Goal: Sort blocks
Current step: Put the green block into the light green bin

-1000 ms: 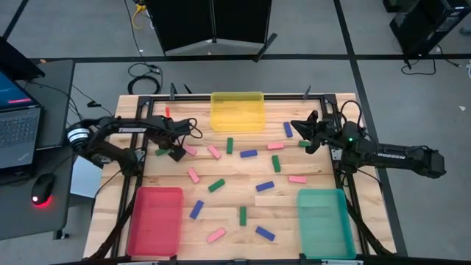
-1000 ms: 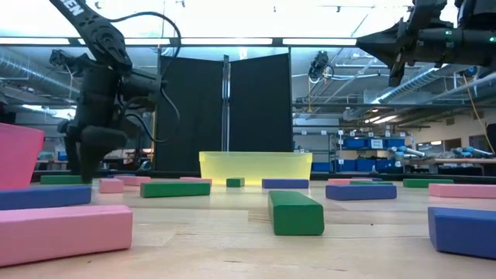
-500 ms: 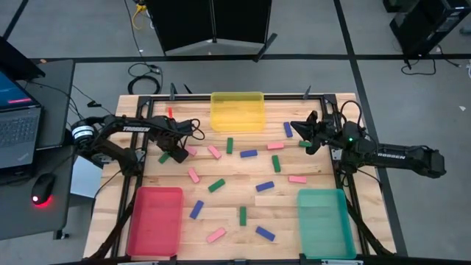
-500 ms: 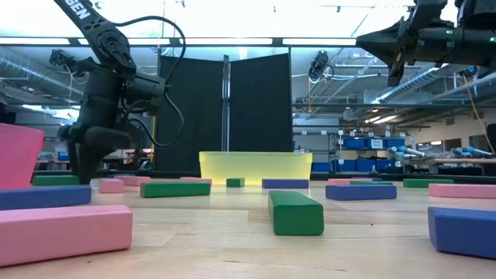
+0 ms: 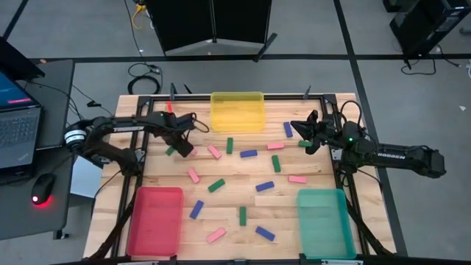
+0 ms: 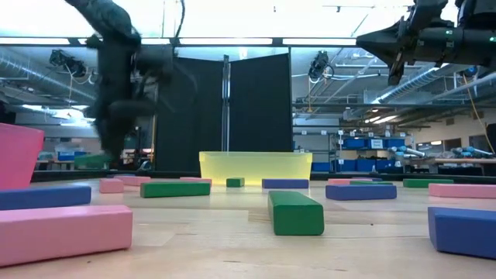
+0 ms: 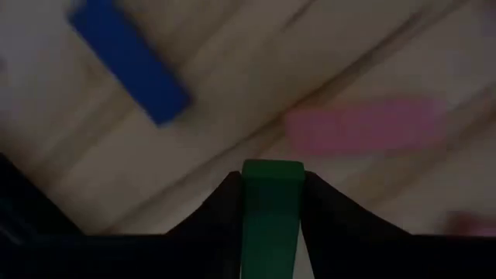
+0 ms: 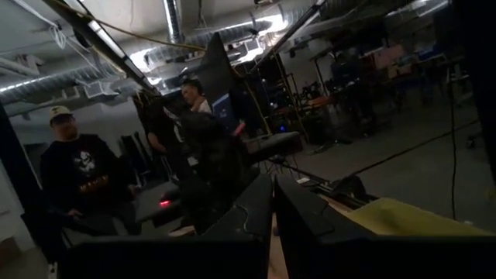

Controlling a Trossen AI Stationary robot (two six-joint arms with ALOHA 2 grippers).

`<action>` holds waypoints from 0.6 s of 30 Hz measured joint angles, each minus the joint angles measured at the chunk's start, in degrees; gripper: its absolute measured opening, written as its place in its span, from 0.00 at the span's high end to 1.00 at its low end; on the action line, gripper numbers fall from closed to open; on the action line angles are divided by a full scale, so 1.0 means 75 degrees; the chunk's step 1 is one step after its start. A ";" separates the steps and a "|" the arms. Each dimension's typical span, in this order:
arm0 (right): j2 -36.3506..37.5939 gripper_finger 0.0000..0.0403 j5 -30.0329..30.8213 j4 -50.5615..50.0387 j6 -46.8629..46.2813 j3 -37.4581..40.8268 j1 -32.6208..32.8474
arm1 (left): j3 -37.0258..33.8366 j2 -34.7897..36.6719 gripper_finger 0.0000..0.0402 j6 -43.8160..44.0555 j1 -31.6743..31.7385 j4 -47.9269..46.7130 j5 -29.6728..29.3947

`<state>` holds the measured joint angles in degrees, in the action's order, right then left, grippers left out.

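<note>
Lifted clear of the wooden bench (image 5: pixel 228 210) since a second ago, the left claw (image 5: pixel 179 147) now carries a dark green rectangular block (image 7: pixel 271 209) that earlier lay beneath it at the bench's left side. In the left wrist view the block sits clamped between the two dark fingers (image 7: pixel 225 209), its end poking forward. In the low view it shows as a green blur (image 6: pixel 93 160) hanging above the boards.

Nearest the low camera lie a pink flat block (image 6: pixel 63 231), a green block (image 6: pixel 294 211) and a blue one (image 6: pixel 463 229). Farther back, more pink, blue and green blocks are scattered over the middle of the bench (image 5: pixel 249 154). A translucent yellow tray (image 5: pixel 237 110) stands at the far edge.

The right claw (image 5: pixel 300 129) hangs high above the right far corner, its fingers pressed together on nothing.
</note>
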<state>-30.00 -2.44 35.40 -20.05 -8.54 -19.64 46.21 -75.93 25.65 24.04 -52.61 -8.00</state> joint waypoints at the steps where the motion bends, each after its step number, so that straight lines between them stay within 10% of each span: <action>1: 0.0000 0.93 -0.0056 0.0038 0.0011 0.0003 0.0000 | 0.0253 0.0095 0.75 -0.0002 -0.0087 0.0120 0.0001; 9: 0.0003 0.93 -0.1450 0.1278 0.0239 -0.0098 -0.0003 | 0.1993 0.0112 0.75 -0.0441 -0.1593 0.3578 0.0002; 18: 0.0006 0.93 -0.3212 0.0922 0.0297 -0.2054 0.0006 | 0.2964 -0.2716 0.75 -0.1005 -0.3475 0.8711 0.0158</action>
<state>-29.95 -26.53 42.31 -17.82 -23.94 -19.59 68.44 -96.31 18.11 -2.03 12.73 -6.82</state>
